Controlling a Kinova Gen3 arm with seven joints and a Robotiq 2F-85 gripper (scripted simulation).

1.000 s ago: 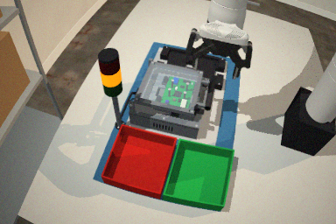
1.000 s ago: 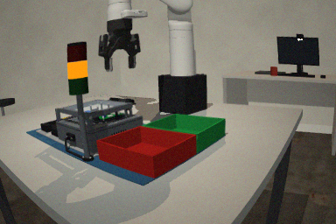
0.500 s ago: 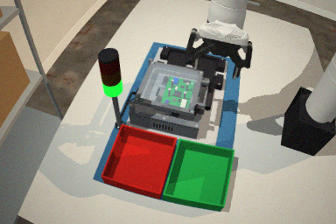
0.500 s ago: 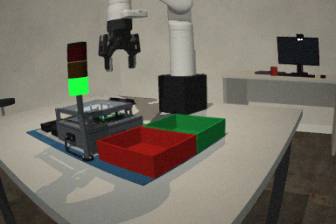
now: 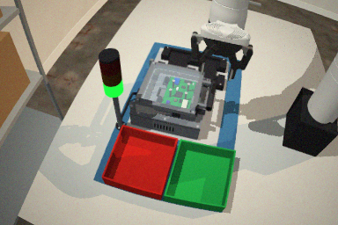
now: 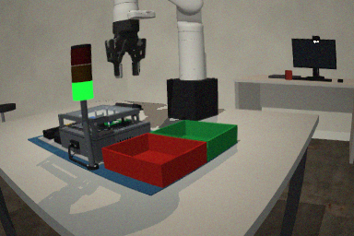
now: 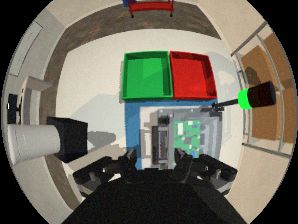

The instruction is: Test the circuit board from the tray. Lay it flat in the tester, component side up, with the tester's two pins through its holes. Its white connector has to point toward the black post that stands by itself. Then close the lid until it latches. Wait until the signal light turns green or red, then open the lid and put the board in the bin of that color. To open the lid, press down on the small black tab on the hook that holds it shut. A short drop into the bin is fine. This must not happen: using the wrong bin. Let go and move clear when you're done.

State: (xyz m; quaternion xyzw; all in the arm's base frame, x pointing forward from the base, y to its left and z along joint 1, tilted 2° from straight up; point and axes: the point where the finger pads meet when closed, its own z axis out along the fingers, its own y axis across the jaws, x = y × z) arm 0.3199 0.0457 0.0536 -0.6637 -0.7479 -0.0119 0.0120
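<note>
The tester (image 5: 165, 127) (image 6: 108, 141) stands on the blue mat with its clear, grey-framed lid down. The green board (image 5: 178, 91) (image 7: 186, 137) lies under the lid, component side up, its white connector (image 5: 185, 103) (image 7: 181, 128) at the end nearer the bins. The signal light (image 5: 113, 90) (image 6: 83, 91) (image 7: 245, 99) is lit green. My gripper (image 5: 218, 71) (image 6: 127, 71) (image 7: 155, 154) hangs above the tester's rear right side, fingers partly closed but apart, nothing between them. The hook's small tab and the pins cannot be made out.
The red bin (image 5: 132, 189) (image 6: 184, 169) and green bin (image 5: 194, 204) (image 6: 223, 141) stand side by side in front of the tester. The light's pole (image 5: 117, 112) (image 6: 88, 132) rises at the tester's front left corner. Black parts (image 5: 176, 54) lie behind the tester. The arm's black base block (image 5: 304, 123) stands to the right.
</note>
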